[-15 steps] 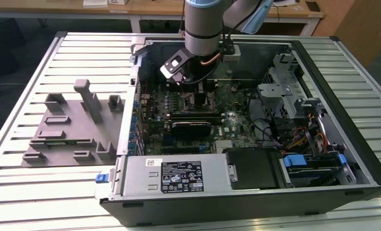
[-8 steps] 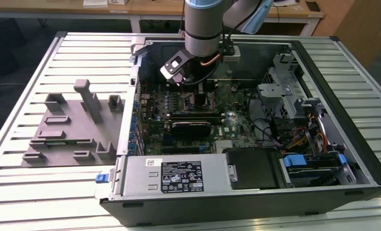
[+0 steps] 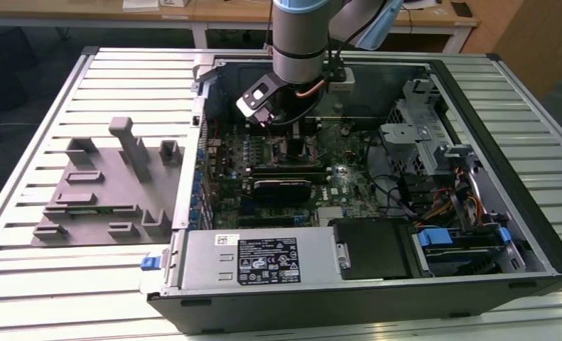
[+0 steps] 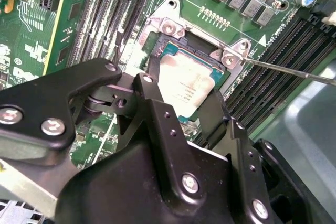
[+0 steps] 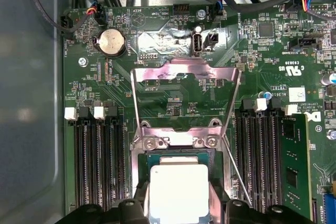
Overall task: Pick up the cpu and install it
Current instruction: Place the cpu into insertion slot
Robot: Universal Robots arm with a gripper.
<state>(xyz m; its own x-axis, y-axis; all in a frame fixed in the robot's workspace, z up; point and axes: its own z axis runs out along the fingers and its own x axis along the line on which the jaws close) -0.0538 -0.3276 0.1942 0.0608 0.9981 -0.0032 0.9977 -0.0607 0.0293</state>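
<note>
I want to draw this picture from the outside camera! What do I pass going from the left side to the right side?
Grey plastic blocks → robot arm reaching into the open computer → metal drive cage.

Matt metal cpu [image 5: 178, 190], glossy green motherboard [image 5: 173, 98]

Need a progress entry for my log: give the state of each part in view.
cpu: in the socket, held at two sides.
hand: shut on the cpu.
socket: uncovered.
load plate: flipped open.
lever: unlatched, angled away from the socket.
case: on its side, panel off.
</note>
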